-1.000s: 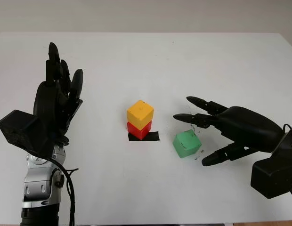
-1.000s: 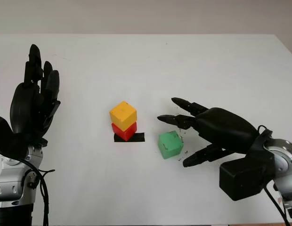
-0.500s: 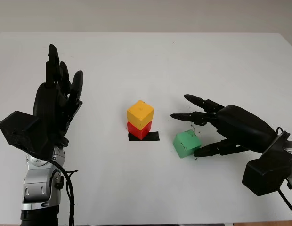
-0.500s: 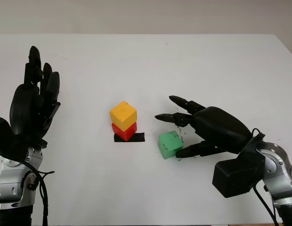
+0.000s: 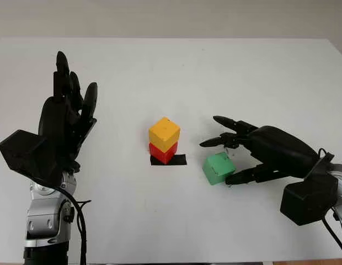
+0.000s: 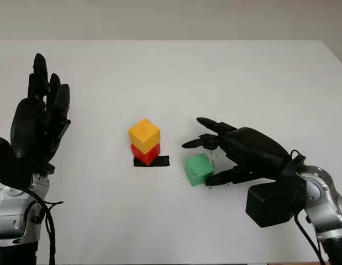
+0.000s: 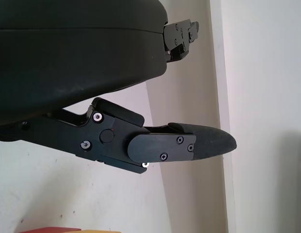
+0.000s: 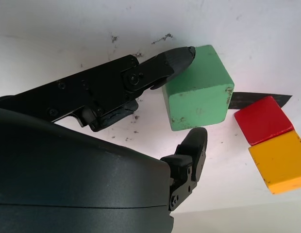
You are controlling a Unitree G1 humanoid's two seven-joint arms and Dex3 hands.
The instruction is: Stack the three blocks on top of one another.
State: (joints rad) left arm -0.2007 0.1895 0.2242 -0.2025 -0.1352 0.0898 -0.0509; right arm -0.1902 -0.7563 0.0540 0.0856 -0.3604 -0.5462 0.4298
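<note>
Nearest the robot, right of centre on the white table: right hand, black, 3 fingers, closing around the green wooden cube. 1 fingertip touches a top corner of the cube in the right wrist view; another sits just beside its lower face, contact there not certain. Cube rests on the table, not lifted. Judged a grasp in progress, not yet a firm hold.

Left side, raised off the table: left hand, black, open, holding nothing, palm upright, well apart from all 3 blocks.

Centre, slightly farther: yellow wooden cube seated on the red wooden cube, turned a little askew to it; the red one stands on a strip of black tape.

Governing relation: the 2-block stack lies to the left of the green cube and the right hand, near but apart. Right hand is far the nearer. Likely needs a lift above the yellow top, then a short leftward carry.
</note>
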